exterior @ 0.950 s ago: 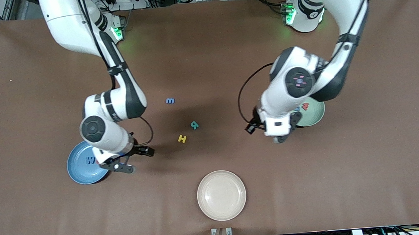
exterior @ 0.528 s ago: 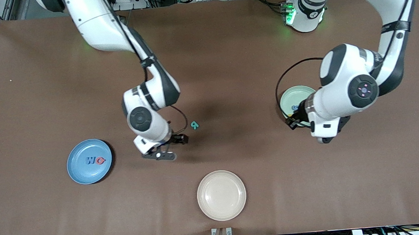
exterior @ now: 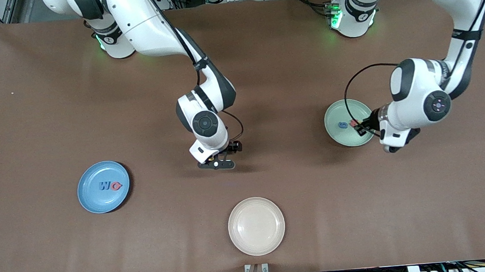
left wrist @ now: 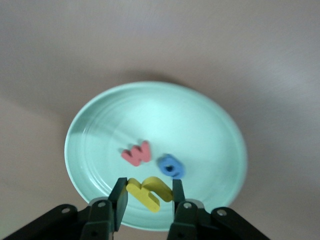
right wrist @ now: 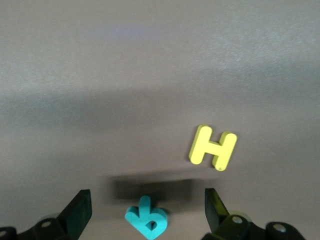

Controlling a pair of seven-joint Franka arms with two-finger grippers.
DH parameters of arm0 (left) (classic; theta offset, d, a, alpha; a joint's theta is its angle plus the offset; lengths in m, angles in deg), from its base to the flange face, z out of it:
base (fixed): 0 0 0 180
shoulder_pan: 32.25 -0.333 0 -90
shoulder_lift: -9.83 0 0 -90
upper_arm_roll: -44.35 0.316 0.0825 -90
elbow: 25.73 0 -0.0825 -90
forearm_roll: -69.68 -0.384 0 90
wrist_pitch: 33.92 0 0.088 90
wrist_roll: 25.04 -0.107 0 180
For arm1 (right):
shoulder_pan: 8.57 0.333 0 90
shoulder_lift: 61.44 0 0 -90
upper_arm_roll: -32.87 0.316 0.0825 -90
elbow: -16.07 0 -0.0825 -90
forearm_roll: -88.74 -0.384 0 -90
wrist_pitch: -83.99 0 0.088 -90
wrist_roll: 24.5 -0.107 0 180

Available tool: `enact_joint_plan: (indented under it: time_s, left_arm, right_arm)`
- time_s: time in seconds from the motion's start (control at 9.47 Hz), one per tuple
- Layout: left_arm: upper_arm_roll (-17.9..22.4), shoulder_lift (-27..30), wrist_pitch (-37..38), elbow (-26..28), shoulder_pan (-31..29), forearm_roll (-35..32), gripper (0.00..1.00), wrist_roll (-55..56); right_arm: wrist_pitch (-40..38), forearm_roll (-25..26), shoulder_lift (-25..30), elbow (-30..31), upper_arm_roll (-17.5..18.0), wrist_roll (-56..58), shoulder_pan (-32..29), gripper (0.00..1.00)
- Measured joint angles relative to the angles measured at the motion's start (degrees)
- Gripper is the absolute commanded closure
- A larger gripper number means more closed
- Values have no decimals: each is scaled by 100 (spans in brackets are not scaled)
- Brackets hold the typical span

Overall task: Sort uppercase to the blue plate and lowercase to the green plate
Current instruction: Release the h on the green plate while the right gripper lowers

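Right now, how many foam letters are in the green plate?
2 lie in the green plate: a red letter beside a blue one. A yellow letter hangs over it, pinched in the left gripper fingers.

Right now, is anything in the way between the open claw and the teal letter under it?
Nothing visible. The right gripper hangs open over the teal R, with only bare table around it. The yellow H lies apart to one side, outside the fingers. The left gripper, over the green plate, holds a yellow h.
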State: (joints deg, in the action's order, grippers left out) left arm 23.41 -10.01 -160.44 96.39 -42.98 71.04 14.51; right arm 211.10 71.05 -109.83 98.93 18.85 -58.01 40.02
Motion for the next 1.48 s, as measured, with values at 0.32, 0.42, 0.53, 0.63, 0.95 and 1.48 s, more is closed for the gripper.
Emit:
enact_joint_plan:
  time_s: [0.32,0.42,0.53,0.63,0.95,1.48]
  left_arm:
    - [-53,5,-391,680,44,-37,52,-1]
    - [-62,4,-391,755,59,-40,30,-1]
    - [-65,5,-391,804,102,-41,20,-1]
    - [-68,5,-392,810,139,-44,19,-1]
    - [-125,88,-110,342,234,-45,20,199]
    - [-297,187,1249,-1866,618,306,7,1361]
  right_arm:
    - [-31,-17,-3,-15,1,-632,46,0]
    - [-57,-71,-6,-14,0,-956,50,0]
    - [-82,-158,-13,0,-7,-1346,53,0]
    - [-85,-223,-21,38,-32,-1747,52,0]
    - [-85,-500,-24,107,-276,-2876,87,0]
    - [206,-593,13,372,-708,-3831,683,0]
